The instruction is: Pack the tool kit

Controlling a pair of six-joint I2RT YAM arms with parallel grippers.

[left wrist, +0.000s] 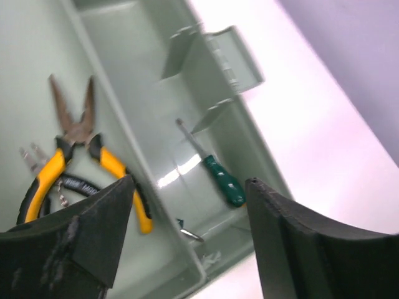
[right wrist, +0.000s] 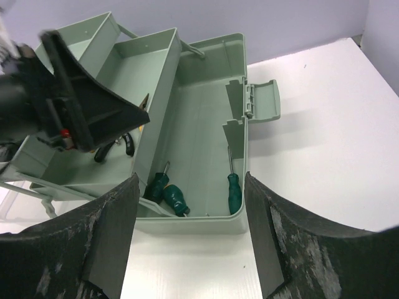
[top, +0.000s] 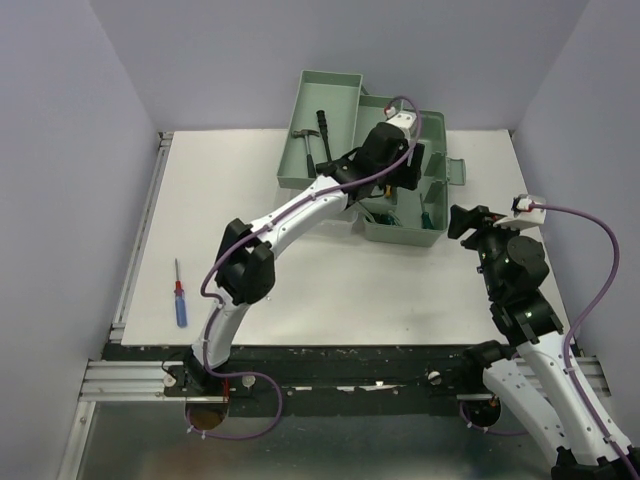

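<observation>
Evidently the left gripper hangs over the open toolbox, jaws apart and empty, above the tray holding the yellow-handled pliers, with a green screwdriver on the box floor beside it, which suits a drop-off pose. The right gripper waits near the box, jaws likewise apart and empty, probably to leave room; a blue-handled screwdriver lies unpacked on the table, well apart.

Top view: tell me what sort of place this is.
Probably a robot lab test cell: plain walls box in a white table, and the left arm and right arm are mounted on a rail at its near edge.
</observation>
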